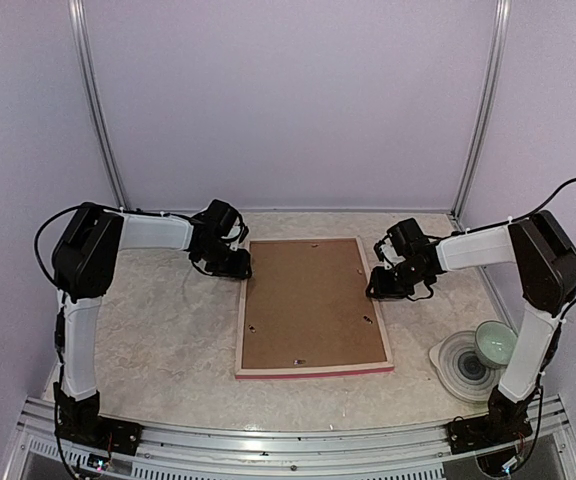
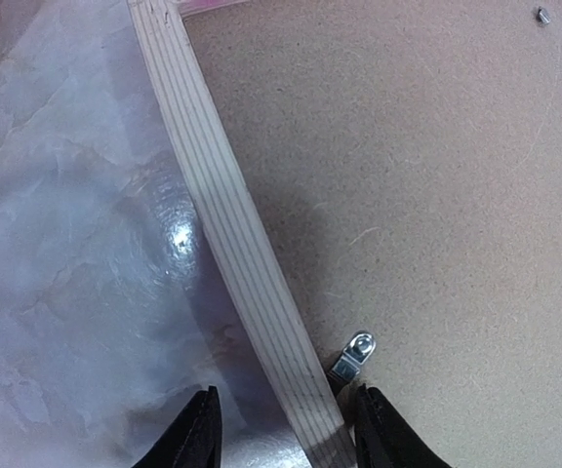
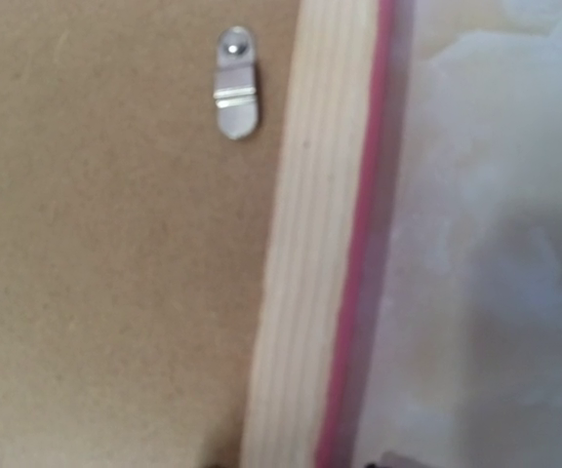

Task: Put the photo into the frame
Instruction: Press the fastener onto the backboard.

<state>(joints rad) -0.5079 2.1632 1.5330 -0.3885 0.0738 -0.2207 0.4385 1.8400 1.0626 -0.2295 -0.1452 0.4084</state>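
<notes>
The frame (image 1: pixel 313 371) lies face down in the middle of the table, its pale wooden back up and a pink edge showing along the near side. A brown backing board (image 1: pixel 308 300) fills it. The photo is hidden. My left gripper (image 1: pixel 233 265) is at the frame's far left corner. In the left wrist view it (image 2: pixel 286 429) is open, its fingers astride the left rail (image 2: pixel 232 234), beside a metal tab (image 2: pixel 355 355). My right gripper (image 1: pixel 383 288) is over the right rail (image 3: pixel 310 244). There it (image 3: pixel 301 460) is open; its tips barely show on either side of the rail.
A white plate (image 1: pixel 465 365) with a pale green bowl (image 1: pixel 495 342) on it stands at the near right, close to the right arm's base. Another metal tab (image 3: pixel 235 96) lies on the backing board. Walls close off the back and both sides.
</notes>
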